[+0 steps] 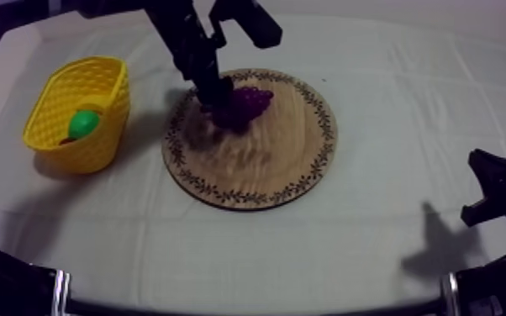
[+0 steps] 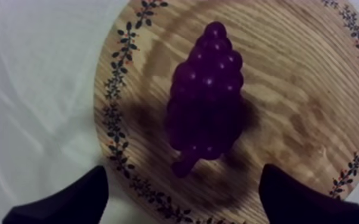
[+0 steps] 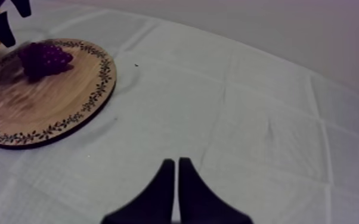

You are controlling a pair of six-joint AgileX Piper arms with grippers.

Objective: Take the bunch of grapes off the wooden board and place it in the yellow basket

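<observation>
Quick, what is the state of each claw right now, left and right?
Left claw: open, at the bunch of grapes, not gripping it.
Right claw: closed, holding nothing.

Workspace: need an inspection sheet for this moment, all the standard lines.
Surface: grey-white cloth, creased.
Job's things: bunch of grapes lies on the wooden board; yellow basket stands at the table's left side, apart from the board.
Clutter: one green toy fruit inside the basket.
Grippers: left gripper open over the grapes, a finger at each side of the stem end; right gripper shut on nothing, over bare cloth.
Cables: nothing seen.
Surroundings: nothing seen.
</observation>
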